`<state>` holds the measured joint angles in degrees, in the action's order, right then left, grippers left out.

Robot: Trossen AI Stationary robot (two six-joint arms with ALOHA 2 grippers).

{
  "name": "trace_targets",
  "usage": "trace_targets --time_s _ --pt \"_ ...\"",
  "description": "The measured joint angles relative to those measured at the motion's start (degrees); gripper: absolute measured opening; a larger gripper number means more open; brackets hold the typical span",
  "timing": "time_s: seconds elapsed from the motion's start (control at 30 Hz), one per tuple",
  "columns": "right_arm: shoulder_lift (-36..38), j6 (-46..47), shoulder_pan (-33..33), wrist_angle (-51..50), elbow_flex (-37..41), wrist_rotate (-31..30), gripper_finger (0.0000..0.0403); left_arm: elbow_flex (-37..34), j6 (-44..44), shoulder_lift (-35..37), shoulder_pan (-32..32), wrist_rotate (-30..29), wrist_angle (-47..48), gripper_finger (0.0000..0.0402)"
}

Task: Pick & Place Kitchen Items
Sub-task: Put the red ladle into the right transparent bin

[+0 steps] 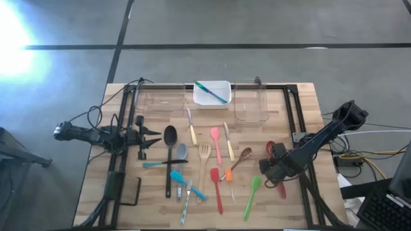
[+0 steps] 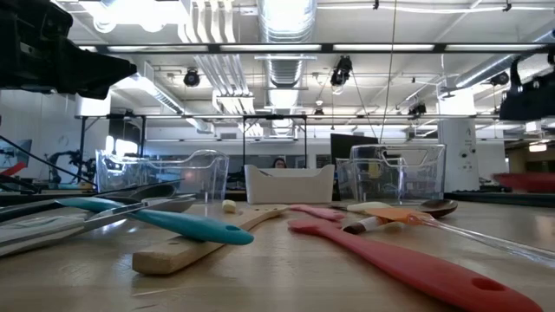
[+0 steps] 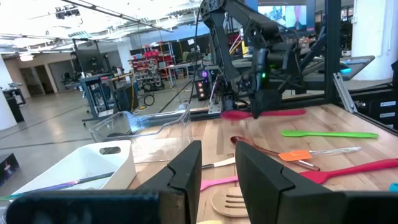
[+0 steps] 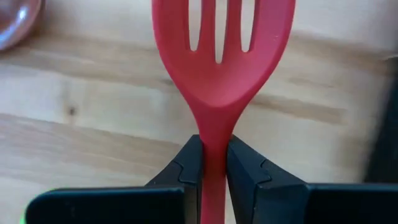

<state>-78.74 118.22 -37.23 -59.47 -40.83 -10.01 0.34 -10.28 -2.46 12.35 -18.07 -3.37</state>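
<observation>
One right gripper (image 4: 213, 163) around red slotted spoon (image 4: 219, 68).

A red slotted spoon (image 4: 219, 74) is clamped at its neck, above the table's right side. Some dozen other utensils are strewn flat mid-table: a black ladle (image 1: 169, 154), a wooden fork (image 1: 204, 162), a green spatula (image 1: 252, 196) (nearest the spoon). One teal utensil (image 1: 212, 92) is laid slantwise in the white tub (image 1: 200, 100).

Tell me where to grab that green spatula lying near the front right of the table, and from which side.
Take the green spatula mid-handle, coming straight down with the fingers across its width. It lies flat, and the handle is slim with bare wood on both sides; the blade end is broader.
</observation>
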Motion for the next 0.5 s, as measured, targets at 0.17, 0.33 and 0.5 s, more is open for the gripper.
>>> trace_targets --time_s 0.17,0.33,0.5 --pt "0.0 -0.6 0.0 -9.1 -7.0 -4.9 0.0033 0.0 0.0 -0.1 0.0 0.0 0.0 0.0101" --pt "0.1 -2.5 0.1 -16.8 -13.9 -13.2 0.0033 0.0 0.0 -0.1 0.0 0.0 0.0 0.0101" --pt "0.2 -3.5 1.2 -26.2 -21.1 -22.7 0.0033 0.0 -0.3 -0.1 0.0 0.0 0.0 0.0101"
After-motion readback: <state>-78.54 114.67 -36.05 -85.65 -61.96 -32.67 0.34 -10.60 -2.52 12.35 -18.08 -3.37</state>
